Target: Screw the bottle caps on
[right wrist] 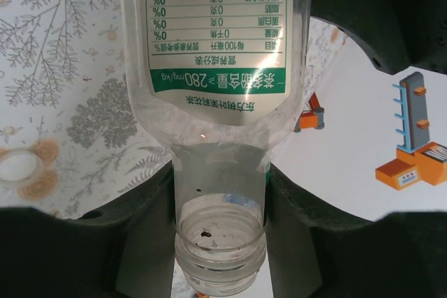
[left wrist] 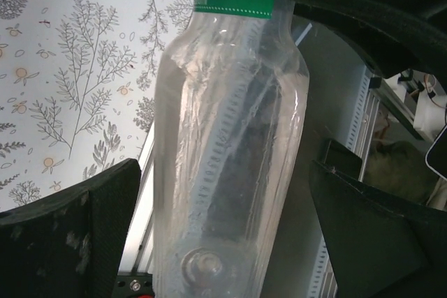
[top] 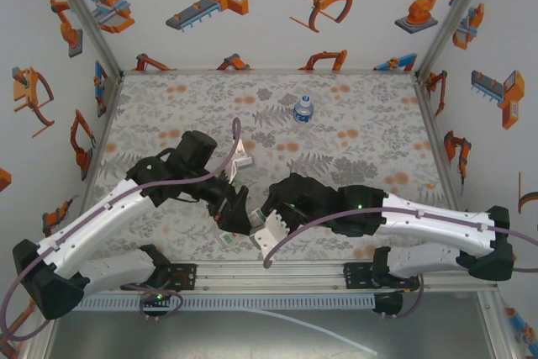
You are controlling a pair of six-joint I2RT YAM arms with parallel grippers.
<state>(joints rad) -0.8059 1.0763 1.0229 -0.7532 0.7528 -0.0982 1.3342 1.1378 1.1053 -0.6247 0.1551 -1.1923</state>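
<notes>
The floral table [top: 370,174] takes up the middle of the top view. The left arm [top: 109,216] reaches in from the lower left and the right arm [top: 429,224] from the lower right, and the two meet low in the centre of the frame, just above the near rail.

In the left wrist view the green bottle [left wrist: 230,137] runs from the top centre to the bottom centre, with its base at the bottom. It sits inside the left gripper [left wrist: 223,172], whose jaws are spread wide. One finger is at the lower left and the other at the right, and the right one stands clear of the plastic.

In the right wrist view the same bottle [right wrist: 216,54] points its neck down the frame. Its mouth is uncapped at the bottom centre. The right gripper [right wrist: 220,193] is closed on the neck, with its fingers [right wrist: 150,207] pressed against either side.

The blue bottle [top: 303,108] stands upright on the table in the upper centre of the top view, well apart from both arms.

A cap [right wrist: 19,165] lies on the table at the left edge of the right wrist view.
</notes>
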